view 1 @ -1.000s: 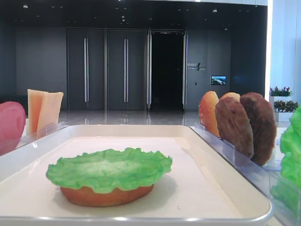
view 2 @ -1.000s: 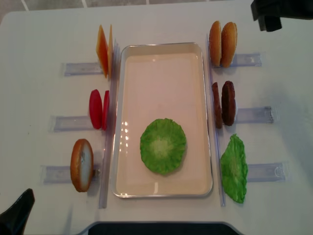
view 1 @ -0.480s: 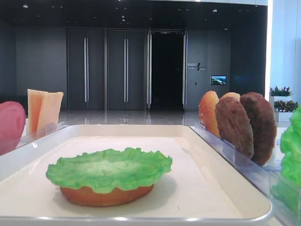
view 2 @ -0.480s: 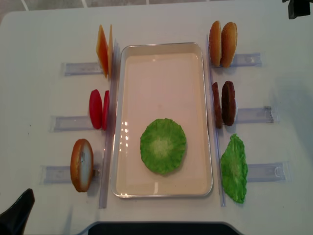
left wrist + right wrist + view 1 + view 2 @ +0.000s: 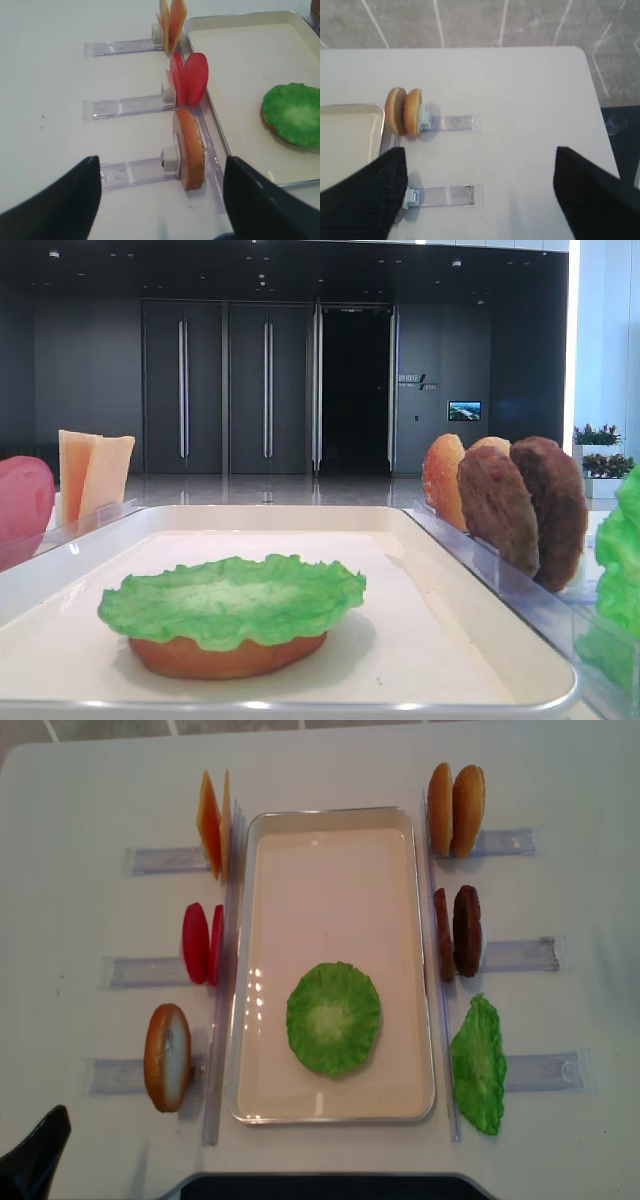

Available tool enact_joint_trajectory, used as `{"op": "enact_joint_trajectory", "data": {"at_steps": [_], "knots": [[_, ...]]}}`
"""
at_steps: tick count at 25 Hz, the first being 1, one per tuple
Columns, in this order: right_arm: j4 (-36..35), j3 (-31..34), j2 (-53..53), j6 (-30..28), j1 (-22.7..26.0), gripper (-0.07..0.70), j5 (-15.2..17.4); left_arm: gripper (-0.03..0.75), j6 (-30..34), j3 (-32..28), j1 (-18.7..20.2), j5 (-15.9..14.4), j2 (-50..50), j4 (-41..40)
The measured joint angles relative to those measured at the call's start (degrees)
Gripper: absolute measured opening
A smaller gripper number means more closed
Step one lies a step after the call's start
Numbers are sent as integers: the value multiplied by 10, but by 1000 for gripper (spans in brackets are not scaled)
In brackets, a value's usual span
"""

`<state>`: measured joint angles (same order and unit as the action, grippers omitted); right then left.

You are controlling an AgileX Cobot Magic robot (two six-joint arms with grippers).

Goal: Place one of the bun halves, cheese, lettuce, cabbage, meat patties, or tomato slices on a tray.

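Observation:
A green lettuce leaf (image 5: 333, 1017) lies on a bun half (image 5: 225, 655) in the near part of the cream tray (image 5: 330, 813). Right of the tray stand two bun halves (image 5: 455, 808), two meat patties (image 5: 458, 932) and another lettuce leaf (image 5: 478, 1065). On its left stand cheese slices (image 5: 212, 823), tomato slices (image 5: 202, 942) and one bun half (image 5: 167, 1057). No cabbage shows. My left gripper (image 5: 161, 162) is open and empty at the table's near left, facing that bun half (image 5: 190, 150). My right gripper (image 5: 480, 150) is open and empty, high over the far right racks.
Each food item stands in a clear plastic rack (image 5: 515, 955) running outward from the tray. The meat patties' rack (image 5: 445, 196) lies below my right gripper. The table's far edge and right corner (image 5: 577, 50) border tiled floor. A dark base (image 5: 320, 1187) sits at the near edge.
The right arm, seen at the top right corner of the overhead view a second ago, has drawn out of that view. The food and the left gripper have not moved.

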<state>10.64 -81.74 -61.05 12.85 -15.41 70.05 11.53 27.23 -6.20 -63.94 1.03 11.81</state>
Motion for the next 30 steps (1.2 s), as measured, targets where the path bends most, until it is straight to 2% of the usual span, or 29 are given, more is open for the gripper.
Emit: {"op": "enact_joint_trajectory", "data": {"at_steps": [7,12,17,24,30], "knots": [[1,14,141,0,0,594,1,580,0,0,0,0,0,0],[1,70,237,-13,0,594,1,580,0,0,0,0,0,0],[1,171,348,-33,0,594,-2,580,0,0,0,0,0,0],[-6,326,510,-60,0,594,-40,580,-1,0,0,0,0,0],[-27,406,611,-72,0,594,-51,580,-2,0,0,0,0,0]]}}
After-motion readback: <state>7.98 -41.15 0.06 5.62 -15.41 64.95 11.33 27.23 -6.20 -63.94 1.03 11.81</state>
